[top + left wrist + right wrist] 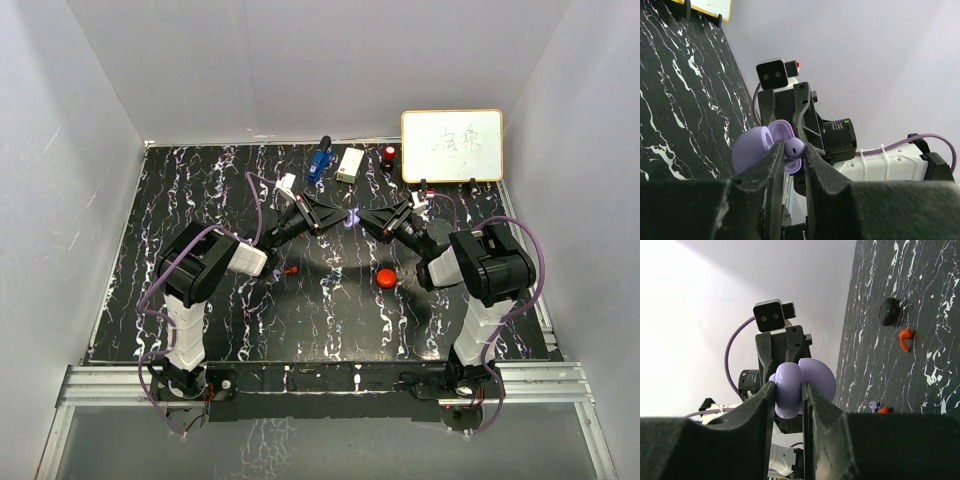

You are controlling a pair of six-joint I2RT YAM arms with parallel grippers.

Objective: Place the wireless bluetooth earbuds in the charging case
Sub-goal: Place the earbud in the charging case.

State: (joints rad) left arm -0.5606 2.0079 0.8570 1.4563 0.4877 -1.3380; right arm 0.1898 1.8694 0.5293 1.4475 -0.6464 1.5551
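I've got the R arm's right gripper (789, 390) clamped on the open purple charging case (817, 377), mid-air, centre. The left gripper (794, 151) pinches a purple earbud (794, 146) at the case mouth, prob. not seated yet. A red earbud (905, 338) waits on the table (330, 310).

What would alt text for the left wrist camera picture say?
The left gripper pinches a purple earbud right at an open purple case, which the right gripper holds up opposite it. A black marbled table lies at left, a pale wall behind.
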